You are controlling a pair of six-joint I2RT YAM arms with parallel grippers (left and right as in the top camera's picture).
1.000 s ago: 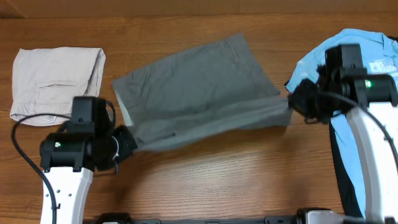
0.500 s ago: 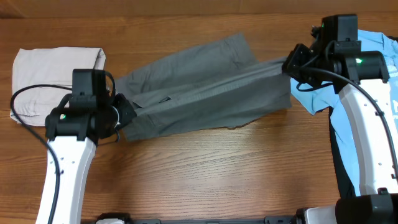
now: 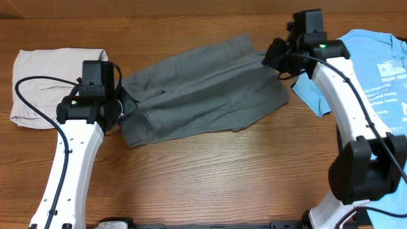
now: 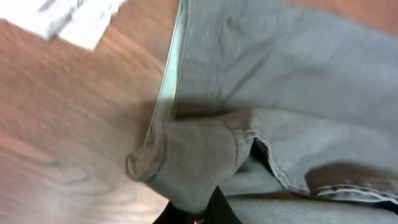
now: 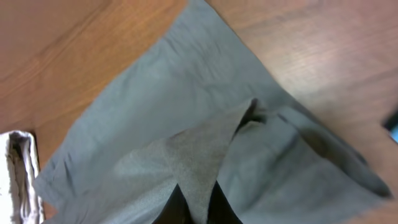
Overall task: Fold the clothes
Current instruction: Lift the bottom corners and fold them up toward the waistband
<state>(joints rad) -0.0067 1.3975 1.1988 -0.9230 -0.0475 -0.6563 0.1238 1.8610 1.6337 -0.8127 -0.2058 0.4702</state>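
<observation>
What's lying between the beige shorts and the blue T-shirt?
The dark grey shorts, pinched at either end by the left gripper and right gripper, as overhead shows.

The dark grey woven shorts (image 3: 203, 89) lie at the middle of the wooden surface (image 3: 222, 172). At their 9 o'clock lie the pale beige fabric shorts (image 3: 51, 79), and at 3 o'clock the light blue printed T-shirt (image 3: 375, 70). The left gripper (image 3: 127, 105) is at their 9 o'clock edge, the right gripper (image 3: 275, 57) at their 2 o'clock corner.
</observation>
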